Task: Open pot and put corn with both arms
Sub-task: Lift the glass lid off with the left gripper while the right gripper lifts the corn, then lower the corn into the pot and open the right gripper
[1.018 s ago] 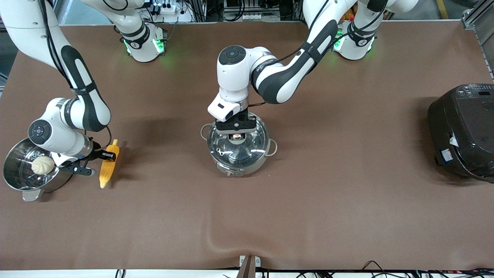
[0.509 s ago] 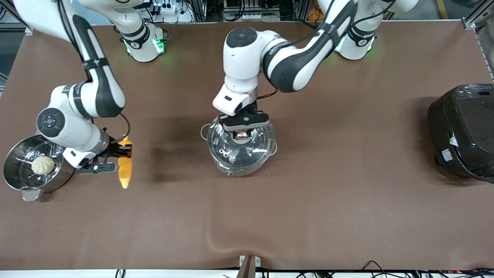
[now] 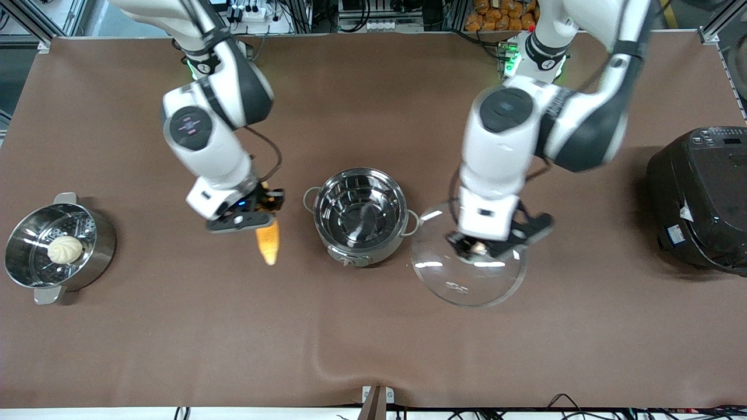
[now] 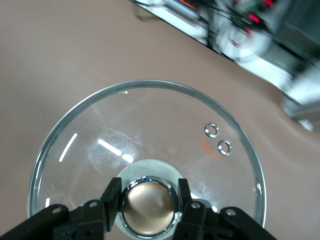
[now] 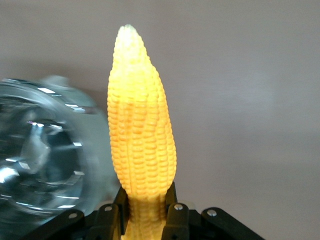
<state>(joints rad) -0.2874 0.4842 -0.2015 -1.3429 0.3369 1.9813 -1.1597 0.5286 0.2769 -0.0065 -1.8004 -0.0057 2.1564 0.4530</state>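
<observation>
1. Front view: the pot (image 3: pixel 360 214) is sitting open mid-table, nothing in it. The left gripper (image 3: pixel 480 247) is clamping the copper knob (image 3: pixel 480 248) of the glass lid (image 3: pixel 467 262) and is holding it in the air over bare table (image 3: pixel 373 344) beside the pot, toward the left arm's end. The right gripper (image 3: pixel 264 205) is gripping the corn (image 3: pixel 268 242) by its thick end, over the table just beside the pot's rim, toward the right arm's end. The cob is not over the opening, so letting go here would be dropping it outside. The steamer pot (image 3: pixel 58 248) with its bun (image 3: pixel 65 249) is standing well apart, as is the black cooker (image 3: pixel 700 198).

2. Left wrist view: the fingers (image 4: pixel 111 197) are pinching the knob (image 4: pixel 148 205) on two sides only. The lid (image 4: pixel 145 165) is hanging from that one smooth round point, so a quick swing could be tipping it or slipping it free, and glass is at risk of breaking.

3. Right wrist view: the fingers (image 5: pixel 175 210) are closing on just the cob's base, with most of the corn (image 5: pixel 140 130) sticking out unsupported. It could be pivoting in the grip, and its tip could be catching the pot (image 5: pixel 45 155) wall beside it.
</observation>
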